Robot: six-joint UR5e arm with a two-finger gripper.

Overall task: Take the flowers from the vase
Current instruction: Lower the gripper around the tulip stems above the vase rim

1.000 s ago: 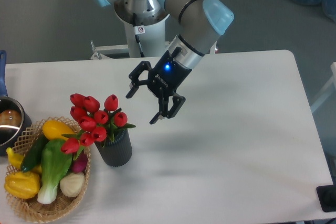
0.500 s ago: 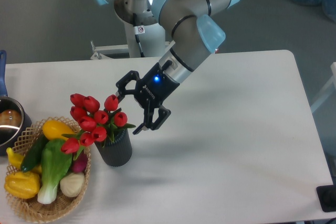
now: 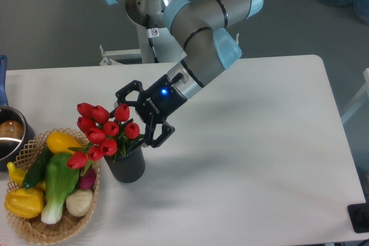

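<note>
The flowers (image 3: 102,132), a bunch of red tulips with green leaves, stand in the vase (image 3: 126,166), a small dark ribbed cylinder at the left of the white table. My gripper (image 3: 137,118) is open and sits right at the bunch's right side. One finger (image 3: 124,93) is above the top right tulip, the other (image 3: 158,137) beside the right-hand blooms near the vase mouth. Nothing is held between them.
A wicker basket (image 3: 26,152) with yellow peppers, a cucumber, bok choy and an onion stands just left of the vase. A dark pot (image 3: 8,133) with a blue handle is at the far left edge. The arm's base rises behind the table.
The gripper has travelled left and slightly down toward the tulips, staying open; it now reaches the bunch's right side. Flowers and vase have not moved.
</note>
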